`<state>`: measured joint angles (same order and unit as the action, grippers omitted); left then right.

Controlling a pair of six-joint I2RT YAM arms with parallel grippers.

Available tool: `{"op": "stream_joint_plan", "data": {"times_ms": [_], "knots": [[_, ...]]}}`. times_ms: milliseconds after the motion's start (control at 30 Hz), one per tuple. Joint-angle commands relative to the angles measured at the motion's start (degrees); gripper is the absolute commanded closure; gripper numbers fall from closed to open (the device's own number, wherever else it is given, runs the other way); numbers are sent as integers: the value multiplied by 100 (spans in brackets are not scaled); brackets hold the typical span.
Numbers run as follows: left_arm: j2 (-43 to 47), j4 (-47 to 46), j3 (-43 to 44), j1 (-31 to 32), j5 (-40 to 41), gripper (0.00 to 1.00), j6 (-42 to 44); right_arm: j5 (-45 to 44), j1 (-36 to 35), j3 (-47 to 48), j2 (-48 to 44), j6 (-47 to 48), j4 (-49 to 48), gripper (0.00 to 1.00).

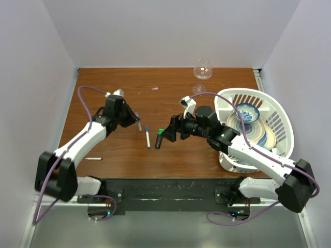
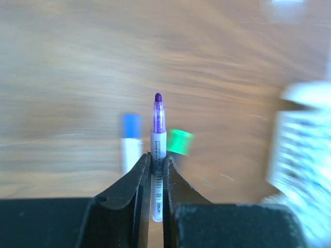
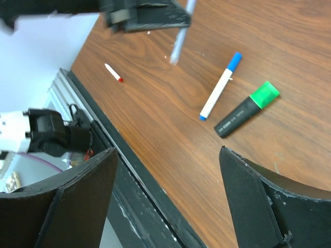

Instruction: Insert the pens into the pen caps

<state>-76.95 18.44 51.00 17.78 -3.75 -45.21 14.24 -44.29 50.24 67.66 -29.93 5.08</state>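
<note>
**Left gripper clamped on a pen, right gripper wide above two others**

The left gripper [image 2: 157, 161] is pinched tight on a white pen [image 2: 158, 132], whose purple tip juts past the fingertips. The right gripper [image 3: 168, 152] hangs with its jaws well apart (nothing between them) above the black marker [image 3: 239, 117] with its green cap [image 3: 265, 94]. The blue-capped pen [image 3: 220, 95] lies just beside the marker. A red-tipped pen [image 3: 113, 72] lies well apart from both, near the table's [image 1: 170, 155] front edge.
</note>
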Motion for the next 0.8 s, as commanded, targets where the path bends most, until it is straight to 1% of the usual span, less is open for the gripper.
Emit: {"op": "stream_joint_plan", "data": {"times_ms": [0, 67, 100, 133, 233, 267, 333, 367, 433, 533, 567, 667, 767], "knots": [[1293, -1761, -924, 67, -1329, 100, -416, 385, -9, 162, 133, -329, -1067, 20], [1576, -2334, -1362, 208, -1637, 100, -716, 570, 0, 5, 186, -443, -1595, 21], [1778, -2788, -1495, 295, -1768, 100, -952, 562, 0, -40, 195, -556, -1737, 23], [1867, -2932, -1601, 348, -1909, 100, -1059, 571, 0, -67, 221, -618, -1860, 24], [2280, -3495, -1971, 480, -1989, 100, -1306, 641, 0, -84, 318, -821, -2204, 28], [2394, -3844, -2180, 507, -1972, 100, -1454, 650, 0, -93, 379, -873, -2309, 28], [2754, -4258, -2453, 560, -1840, 100, -1692, 677, -9, -172, 432, -953, -2476, 31], [2868, -4687, -2707, 560, -1823, 100, -1893, 659, 0, -285, 432, -979, -2634, 32], [3062, -4823, -2806, 577, -1752, 100, -1974, 668, -9, -374, 432, -1102, -2793, 36], [3142, -4858, -2736, 595, -1770, 100, -1948, 755, -27, -348, 503, -1181, -2837, 38], [3133, -4919, -2727, 595, -1787, 100, -1956, 764, -44, -296, 520, -1190, -2837, 42], [3107, -5024, -2727, 621, -1840, 100, -2018, 852, -141, -164, 564, -1217, -2837, 47], [3133, -5043, -2745, 665, -1840, 100, -1957, 826, -299, -15, 643, -1138, -2654, 49]]}}
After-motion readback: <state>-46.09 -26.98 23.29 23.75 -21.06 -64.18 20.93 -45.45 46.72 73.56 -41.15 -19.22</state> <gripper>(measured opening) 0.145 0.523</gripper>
